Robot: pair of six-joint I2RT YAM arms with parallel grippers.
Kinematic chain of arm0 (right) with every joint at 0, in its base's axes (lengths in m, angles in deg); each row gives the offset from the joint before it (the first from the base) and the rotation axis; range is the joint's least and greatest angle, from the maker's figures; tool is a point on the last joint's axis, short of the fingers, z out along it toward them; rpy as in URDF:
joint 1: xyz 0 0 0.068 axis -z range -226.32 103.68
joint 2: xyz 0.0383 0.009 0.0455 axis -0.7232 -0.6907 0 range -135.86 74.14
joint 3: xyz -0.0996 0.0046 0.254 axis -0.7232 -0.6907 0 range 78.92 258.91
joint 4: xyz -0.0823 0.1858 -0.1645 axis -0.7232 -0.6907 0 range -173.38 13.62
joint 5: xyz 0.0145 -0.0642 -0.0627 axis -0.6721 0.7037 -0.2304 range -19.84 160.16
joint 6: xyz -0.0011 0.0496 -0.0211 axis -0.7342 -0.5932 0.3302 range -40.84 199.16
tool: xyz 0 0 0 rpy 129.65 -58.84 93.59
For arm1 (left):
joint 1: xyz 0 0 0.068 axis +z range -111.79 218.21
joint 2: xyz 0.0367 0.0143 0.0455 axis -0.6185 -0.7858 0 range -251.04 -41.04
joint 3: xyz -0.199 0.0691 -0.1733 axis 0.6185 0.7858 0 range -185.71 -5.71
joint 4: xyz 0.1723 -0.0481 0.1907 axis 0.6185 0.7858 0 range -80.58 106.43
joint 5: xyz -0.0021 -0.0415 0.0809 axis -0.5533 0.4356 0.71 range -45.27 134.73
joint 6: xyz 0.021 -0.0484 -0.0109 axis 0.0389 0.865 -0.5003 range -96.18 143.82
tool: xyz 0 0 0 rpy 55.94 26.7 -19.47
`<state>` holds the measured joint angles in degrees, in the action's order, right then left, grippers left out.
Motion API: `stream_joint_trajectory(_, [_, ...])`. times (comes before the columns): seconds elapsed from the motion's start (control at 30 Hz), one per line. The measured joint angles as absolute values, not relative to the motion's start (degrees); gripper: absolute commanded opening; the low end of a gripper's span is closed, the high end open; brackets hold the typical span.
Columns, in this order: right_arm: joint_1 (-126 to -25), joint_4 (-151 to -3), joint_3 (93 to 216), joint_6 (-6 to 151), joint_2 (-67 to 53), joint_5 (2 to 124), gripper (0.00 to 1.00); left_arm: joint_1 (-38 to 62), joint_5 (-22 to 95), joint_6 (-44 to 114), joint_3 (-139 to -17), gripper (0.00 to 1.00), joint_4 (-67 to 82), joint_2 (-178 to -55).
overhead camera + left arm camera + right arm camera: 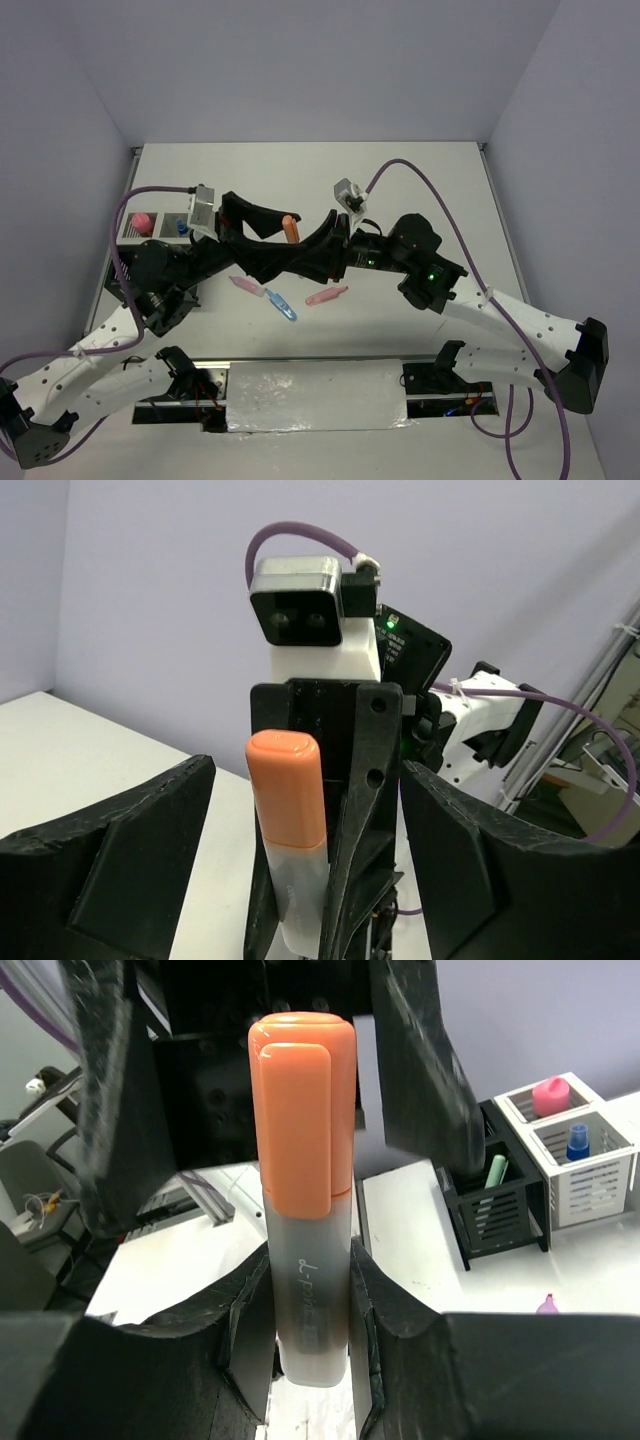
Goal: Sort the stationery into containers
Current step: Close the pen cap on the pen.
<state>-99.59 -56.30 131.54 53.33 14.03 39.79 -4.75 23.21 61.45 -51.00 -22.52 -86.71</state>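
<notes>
Over mid-table, my right gripper (pixel 305 1305) clamps the frosted barrel of the orange highlighter (pixel 300 1130), whose cap points towards my left gripper (pixel 270 235). The left jaws stand wide on either side of the cap, clear of it. At the left edge of the table (pixel 420 190), the organizer (pixel 590 1185) holds a pink-capped tube (pixel 551 1094) and a blue-capped bottle (pixel 578 1142) in its white cells and a green pen (pixel 494 1175) in a black one. A pink pen (pixel 245 288), a blue pen (pixel 281 304) and a second pink pen (pixel 327 296) lie loose beneath the arms.

Built of white perforated lower links (pixel 100 352) and black upper links (pixel 170 265). Wired with purple cables (pixel 440 195), one looping to the grey-white right wrist camera (pixel 347 190). Lit green near that camera.
</notes>
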Motion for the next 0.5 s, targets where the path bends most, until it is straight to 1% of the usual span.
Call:
stream_joint_trajectory(0.2, [-99.59,-56.63,131.54,53.51,14.05,38.74,0.0,-4.75,25.42,58.04,-55.42,0.85,-17.16,-85.82])
stream_joint_trajectory(0.33, [-99.59,-56.63,131.54,53.53,14.24,36.97,0.0,-4.75,26.14,55.99,-57.93,0.77,-15.02,-85.4])
stream_joint_trajectory(0.5, [-99.59,-56.67,131.54,53.6,14.33,35.2,0.0,-4.75,25.99,55.09,-58.46,0.76,-13.23,-85.18])
